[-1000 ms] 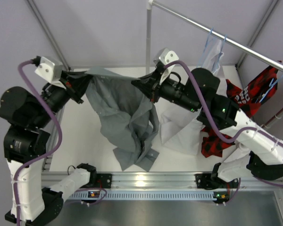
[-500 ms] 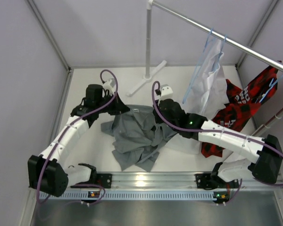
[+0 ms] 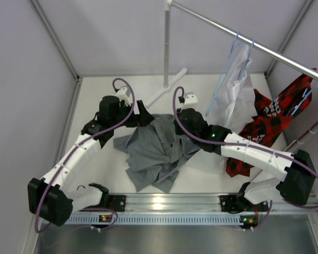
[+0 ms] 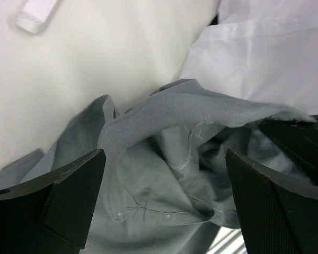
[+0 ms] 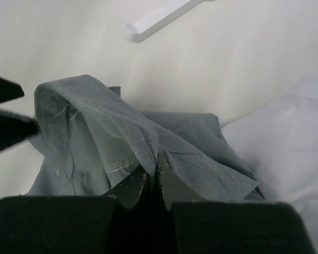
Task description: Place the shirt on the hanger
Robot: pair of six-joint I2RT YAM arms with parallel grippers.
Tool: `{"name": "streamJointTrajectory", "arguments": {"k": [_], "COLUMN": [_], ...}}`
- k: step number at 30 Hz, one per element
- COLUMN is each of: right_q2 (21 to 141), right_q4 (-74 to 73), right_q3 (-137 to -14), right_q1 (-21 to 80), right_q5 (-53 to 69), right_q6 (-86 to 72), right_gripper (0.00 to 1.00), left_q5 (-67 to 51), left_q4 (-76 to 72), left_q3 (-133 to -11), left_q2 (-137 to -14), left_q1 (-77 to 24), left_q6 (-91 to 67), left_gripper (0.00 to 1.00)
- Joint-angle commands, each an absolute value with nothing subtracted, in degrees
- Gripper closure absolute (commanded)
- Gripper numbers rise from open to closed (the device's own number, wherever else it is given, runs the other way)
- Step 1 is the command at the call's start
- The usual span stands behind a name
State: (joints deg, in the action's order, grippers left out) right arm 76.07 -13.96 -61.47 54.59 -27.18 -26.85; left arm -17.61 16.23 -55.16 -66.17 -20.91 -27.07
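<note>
Your shirt lies crumpled mid-frame on the table. One ridge is pinched in the closed right gripper, while the left gripper stands wide open astride a fold, holding nothing. Lift on that single pinch and the cloth may slip out or bunch, or drag the white shirt just beside it. The hanger, upper right, is mostly hidden under that white shirt, and you can't make out the grey collar.
</note>
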Motion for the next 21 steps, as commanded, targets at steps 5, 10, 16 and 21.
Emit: {"name": "streamJointTrajectory", "arguments": {"k": [5, 10, 16, 21], "right_q2": [78.31, 78.05, 77.17, 76.55], "right_q4": [-13.36, -13.62, -13.27, -11.43], "right_q3": [-67.06, -67.06, -66.8, -65.74], "right_q1": [52.73, 52.29, 51.85, 51.77], "right_q5": [-29.0, -27.6, -24.18, -22.06], "right_q6": [-26.81, -26.19, -24.53, -24.26], "right_gripper": [1.0, 1.0, 1.0, 1.0], "left_q5": [7.72, 13.44, 9.68, 3.6], "left_q4": [23.02, 24.34, 22.25, 14.6], "left_q3": [-56.43, -51.96, -46.59, -42.98], "left_q2": [-63.11, -63.54, -62.84, -65.56], "left_q1": [-32.25, -32.87, -32.87, -32.87], "left_q6": [-24.25, -26.89, -28.04, -27.86], "left_gripper": [0.07, 0.15, 0.17, 0.33]}}
